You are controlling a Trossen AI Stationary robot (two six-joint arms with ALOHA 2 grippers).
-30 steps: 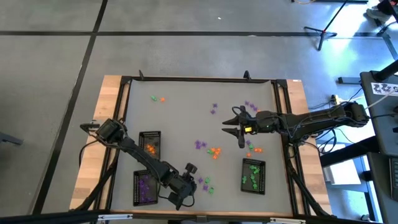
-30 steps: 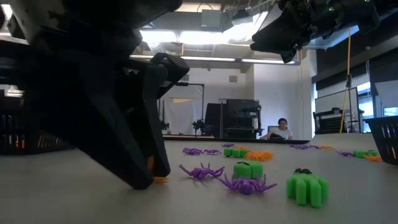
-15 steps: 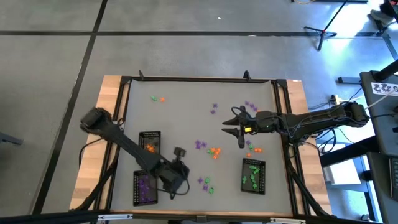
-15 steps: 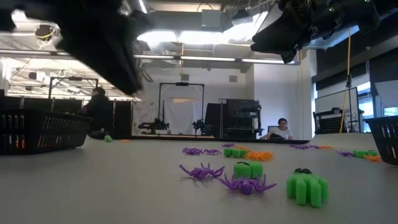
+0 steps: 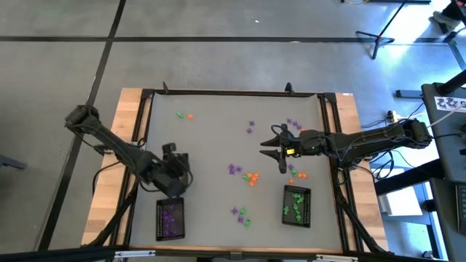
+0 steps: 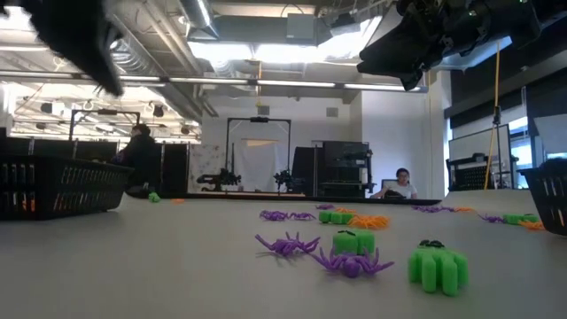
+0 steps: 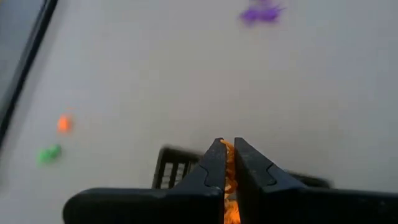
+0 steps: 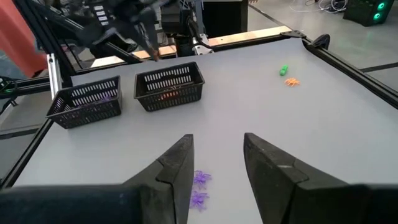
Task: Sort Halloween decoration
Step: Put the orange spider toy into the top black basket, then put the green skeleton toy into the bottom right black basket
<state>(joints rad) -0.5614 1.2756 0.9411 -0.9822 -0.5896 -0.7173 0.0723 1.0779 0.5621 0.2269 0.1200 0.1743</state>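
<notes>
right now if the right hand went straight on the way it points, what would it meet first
Probably the two purple trinkets lying on the table just ahead of the right hand, whose fingers stand open. Past them the way looks free up to the orange-filled basket, though depth is hard to judge.

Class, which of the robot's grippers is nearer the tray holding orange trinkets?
Left. The left gripper hangs directly above the orange tray; the right gripper hovers mid-table, well away.
</notes>
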